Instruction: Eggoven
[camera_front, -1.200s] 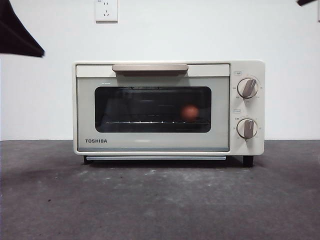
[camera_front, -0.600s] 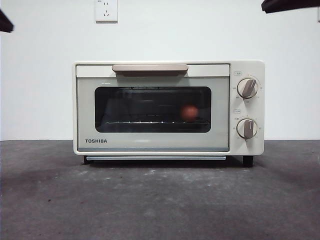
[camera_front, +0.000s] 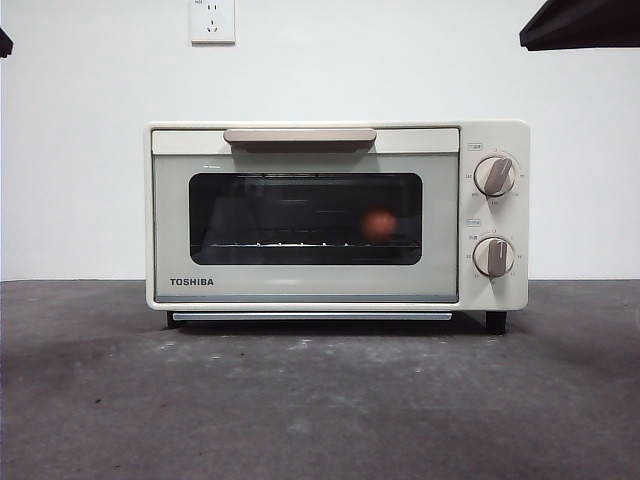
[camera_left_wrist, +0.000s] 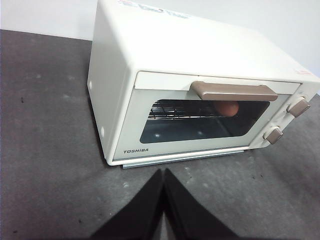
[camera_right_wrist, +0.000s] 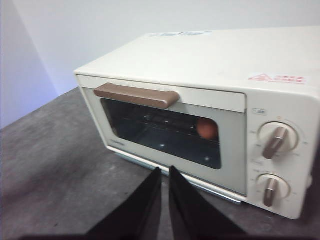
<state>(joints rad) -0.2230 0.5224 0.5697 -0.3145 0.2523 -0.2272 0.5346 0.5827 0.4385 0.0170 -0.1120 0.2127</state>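
Egg (camera_front: 379, 225) is inside the oven (camera_front: 300, 285), on the wire rack (camera_front: 300, 243) toward the 3 o'clock end of the window (camera_front: 305, 218). Door is shut, handle (camera_front: 300, 135) untouched.

Left hand (camera_left_wrist: 163, 176): jaws pressed together, holding nothing, hovering above the tabletop (camera_front: 320, 400) in front of the oven's TOSHIBA corner. Right hand (camera_right_wrist: 165, 175): jaws all but closed, thin slit between them, also empty, facing the door near the knobs (camera_right_wrist: 275, 141). In the front view one arm is a dark wedge at roughly 1 o'clock, the other a sliver at 10 o'clock; both clear of the oven.

Risks as I see them:
- If the next step is a knob, the right hand could skid off the smooth lever or nudge the wrong one of the two stacked knobs.
- A hard push could slide the oven on its small feet; the egg is round and loose on the bars, so a jolt may roll it.
- Catching the handle by accident would drop the door open.

Surface: dark grey tabletop, matte, mottled with pale scuffs. Room: plain white wall behind, a socket (camera_front: 212, 20) at 12 o'clock high.
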